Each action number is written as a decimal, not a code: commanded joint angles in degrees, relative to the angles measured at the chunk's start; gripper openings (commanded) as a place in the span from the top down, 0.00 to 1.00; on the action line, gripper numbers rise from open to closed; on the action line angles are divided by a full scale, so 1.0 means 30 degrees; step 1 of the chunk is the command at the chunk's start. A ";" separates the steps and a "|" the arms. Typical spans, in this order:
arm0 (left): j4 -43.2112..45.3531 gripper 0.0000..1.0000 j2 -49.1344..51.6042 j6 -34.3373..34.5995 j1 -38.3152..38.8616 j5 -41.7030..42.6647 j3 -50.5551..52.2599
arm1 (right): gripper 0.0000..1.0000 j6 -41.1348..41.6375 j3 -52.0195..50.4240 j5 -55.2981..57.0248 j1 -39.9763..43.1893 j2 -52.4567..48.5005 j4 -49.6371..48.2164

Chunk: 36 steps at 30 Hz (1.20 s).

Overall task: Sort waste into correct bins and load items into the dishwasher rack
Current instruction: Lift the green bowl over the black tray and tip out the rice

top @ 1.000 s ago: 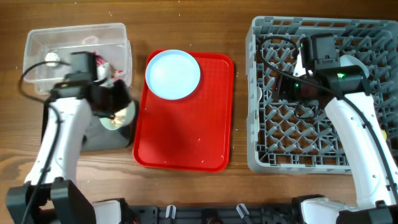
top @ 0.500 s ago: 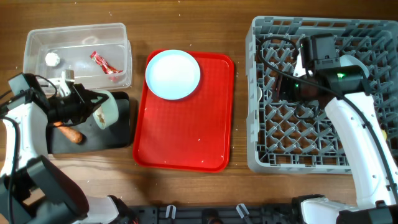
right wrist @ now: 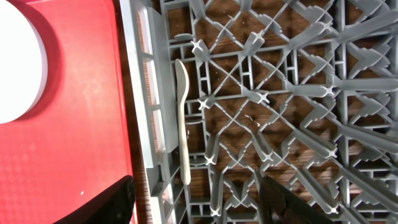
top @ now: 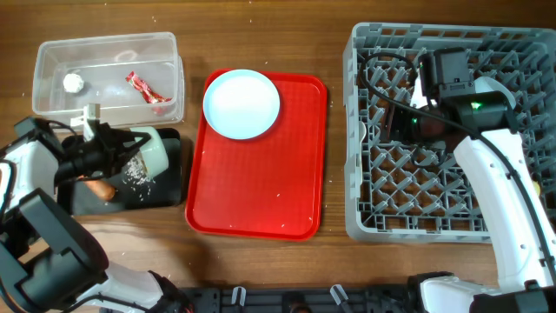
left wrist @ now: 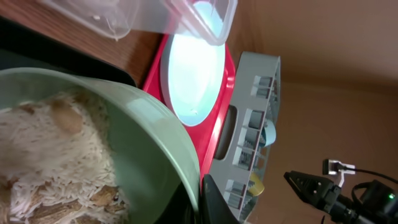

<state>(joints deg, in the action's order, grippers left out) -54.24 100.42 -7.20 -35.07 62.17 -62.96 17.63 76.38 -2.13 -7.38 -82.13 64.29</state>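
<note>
You can't name the tiny white lump (top: 73,83) in the clear plastic tub (top: 106,38). The pale green bowl (left wrist: 149,149) is cut off.

Tray (top: 261,191) free except the plate (top: 241,104) at its top-left.

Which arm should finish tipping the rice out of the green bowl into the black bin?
Left. Its tool grips the pale green bowl, tilted over the black bin with rice lying there. The right tool hangs open over the grey plastic dishwasher rack, beyond the red tray.

Table (top: 261,261) bears tray (top: 261,183), rack (top: 349,174), clear bin (top: 104,38) (black bin (top: 165,196)).
</note>
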 commanded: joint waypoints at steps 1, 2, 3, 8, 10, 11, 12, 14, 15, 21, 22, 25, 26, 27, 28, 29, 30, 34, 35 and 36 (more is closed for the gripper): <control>0.0284 0.96 0.0182 -0.1647 -0.0685 0.2426 0.0204 | 0.35 -0.0306 0.0022 -0.0109 0.0044 0.0058 0.0036; 0.0350 0.96 0.0197 -0.2098 -0.0874 0.2834 0.0415 | 0.35 -0.0299 0.0022 -0.0109 0.0044 0.0058 0.0080; 0.0357 0.96 0.0197 -0.2586 -0.1107 0.3293 0.0663 | 0.35 -0.0306 0.0022 -0.0117 0.0044 0.0058 0.0138; 0.0342 0.96 0.0197 -0.5581 -0.2237 0.5289 0.2142 | 0.35 -0.0321 0.0022 -0.0109 0.0044 0.0058 0.0262; 0.0342 0.96 0.0197 -0.6586 -0.2448 0.5967 0.2601 | 0.35 -0.0313 0.0022 -0.0109 0.0044 0.0058 0.0313; 0.0350 0.96 0.0197 -0.6892 -0.2535 0.6098 0.2776 | 0.35 -0.0299 0.0022 -0.0109 0.0044 0.0058 0.0313; 0.0342 0.96 0.0197 -0.7125 -0.2535 0.6207 0.2885 | 0.35 -0.0291 0.0022 -0.0109 0.0044 0.0058 0.0313; 0.0357 0.96 0.0197 -0.7694 -0.2535 0.6550 0.3162 | 0.36 -0.0299 0.0022 -0.0109 0.0044 0.0058 0.0313; 0.0328 0.96 0.0197 -0.8007 -0.2528 0.6550 0.3220 | 0.35 -0.0299 0.0022 -0.0109 0.0044 0.0058 0.0321; 0.0357 0.96 0.0197 -0.8036 -0.2535 0.6543 0.3351 | 0.35 -0.0306 0.0022 -0.0109 0.0044 0.0058 0.0328; 0.0357 0.96 0.0197 -0.8036 -0.2535 0.6543 0.3351 | 0.34 -0.0306 0.0022 -0.0109 0.0044 0.0058 0.0342; 0.0335 0.96 0.0197 -0.8036 -0.2535 0.6550 0.3351 | 0.34 -0.0306 0.0022 -0.0109 0.0044 0.0058 0.0393; 0.0335 0.96 0.0197 -0.8029 -0.2535 0.6550 0.3351 | 0.34 -0.0306 0.0022 -0.0109 0.0044 0.0058 0.0393; 0.0335 0.96 0.0197 -0.8036 -0.2535 0.6550 0.3351 | 0.34 -0.0306 0.0022 -0.0109 0.0044 0.0058 0.0393; 0.0335 0.96 0.0197 -0.8036 -0.2535 0.6550 0.3351 | 0.34 -0.0306 0.0022 -0.0109 0.0044 0.0058 0.0386; 0.0335 0.96 0.0197 -0.8029 -0.2535 0.6550 0.3351 | 0.34 -0.0306 0.0022 -0.0109 0.0044 0.0058 0.0386; 0.0335 0.96 0.0197 -0.8029 -0.2535 0.6550 0.3351 | 0.34 -0.0313 0.0022 -0.0109 0.0044 0.0058 0.0386; 0.0335 0.96 0.0197 -0.8036 -0.2535 0.6543 0.3351 | 0.34 -0.0306 0.0022 -0.0117 0.0044 0.0058 0.0423; 0.0342 0.96 0.0197 -0.8036 -0.2535 0.6535 0.3351 | 0.34 -0.0306 0.0022 -0.0117 0.0044 0.0058 0.0437; 0.0350 0.96 0.0197 -0.8036 -0.2535 0.6535 0.3351 | 0.34 -0.0299 0.0022 -0.0109 0.0044 0.0058 0.0459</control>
<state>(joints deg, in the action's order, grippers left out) -53.17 100.51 -29.76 -42.39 79.85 -53.49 17.63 76.38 -2.13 -7.38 -82.13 65.41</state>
